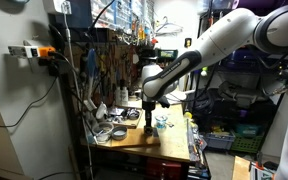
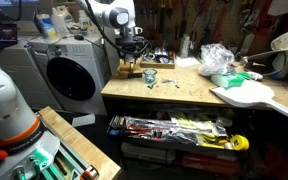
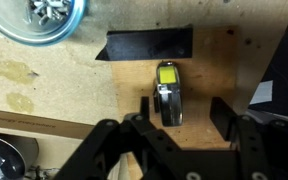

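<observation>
Wide open in the wrist view: the pincer point(image 3: 183, 112), clamped on nothing. Between its black fingers point(image 3: 144, 106), a small silver tape measure with a yellow end point(image 3: 168, 92), lying on a brown wooden board on the desk point(image 3: 74, 95), yellow end toward 12 o'clock. Closer to the finger at 9 o'clock than to the one at 3 o'clock; contact with either not clear.

At 12 o'clock of the tape measure, just beyond it, a strip of black tape, flat on the wood. At 10 o'clock, well apart, a blue-rimmed round bowl of metal screws point(image 3: 36, 14), cut by the frame edge.

In both exterior views, the pincer point(image 1: 149, 122) point(image 2: 134, 58) pointing straight down, low over the desk point(image 1: 134, 140) point(image 2: 184, 92) — tape measure too small to make out there. Farther along the desk in an exterior view, a crumpled clear plastic bag point(image 2: 216, 58) and a white dustpan, well apart from the pincer.
</observation>
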